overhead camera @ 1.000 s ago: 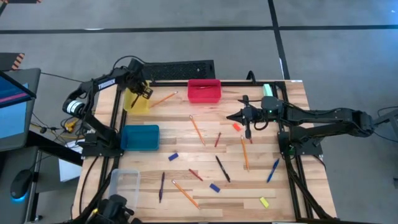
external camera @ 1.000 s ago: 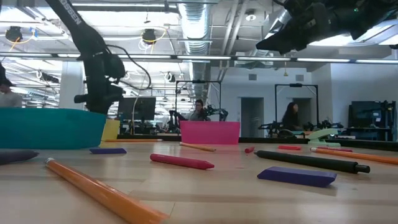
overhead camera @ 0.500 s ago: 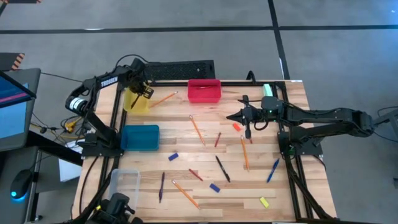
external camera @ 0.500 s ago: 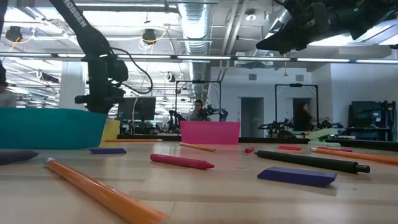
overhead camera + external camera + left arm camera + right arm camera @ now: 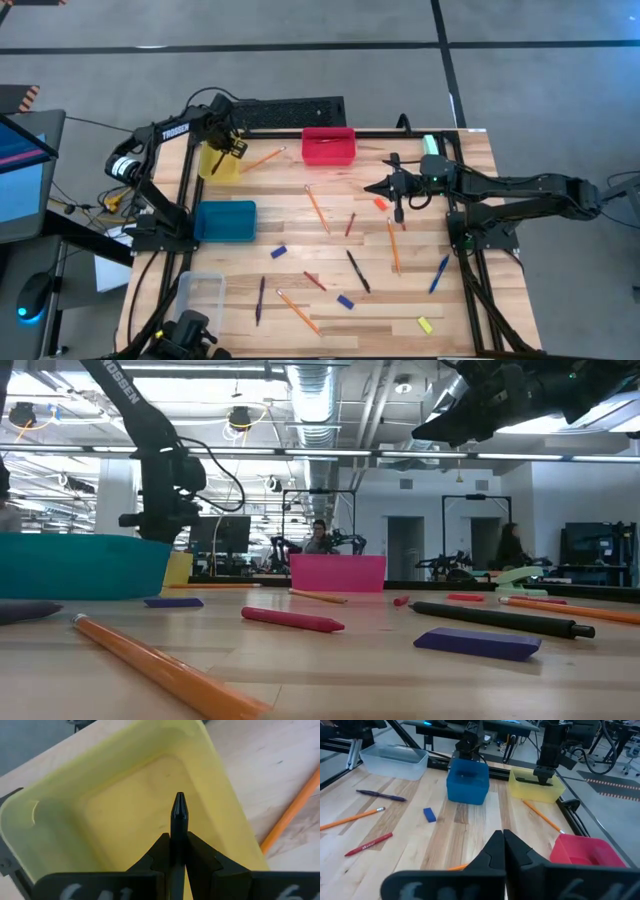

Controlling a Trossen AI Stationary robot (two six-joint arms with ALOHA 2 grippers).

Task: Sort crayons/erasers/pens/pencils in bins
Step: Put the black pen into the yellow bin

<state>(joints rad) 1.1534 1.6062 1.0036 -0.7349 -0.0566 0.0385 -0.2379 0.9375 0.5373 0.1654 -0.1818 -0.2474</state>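
Left tool [image 5: 179, 851] over the yellow bin [image 5: 217, 165] at the counter's [image 5: 330, 320] far left corner; fingers clamped on a black pen [image 5: 179, 817], which points down into the bin's bare interior. In the low view the same tool [image 5: 160, 518] hangs just above the bin rim.

Right tool [image 5: 400, 214] held above the counter's right-centre, fingers pressed together, nothing between them. An orange-red eraser [image 5: 381, 203] lies just beside it; a pencil [image 5: 394, 246] runs toward the near edge below it.

Bins: red bin [image 5: 329, 146] at the middle of the far edge, teal-blue bin [image 5: 225, 221] on the left edge, clear bin [image 5: 201, 296] at the near left corner.

Loose on the counter:
- a second pencil [image 5: 262, 158] touching or just beside the yellow bin, a third [image 5: 317, 209] at centre, a fourth [image 5: 298, 311] near the near edge
- crayon [image 5: 350, 224] at centre, another [image 5: 315, 281] nearer
- dark pen [image 5: 358, 271], purple pen [image 5: 260, 300], blue pen [image 5: 439, 274]
- blue erasers [image 5: 278, 252] and [image 5: 345, 301]; yellow eraser [image 5: 424, 324] toward the near right corner

People stand in the room beyond the far edge.
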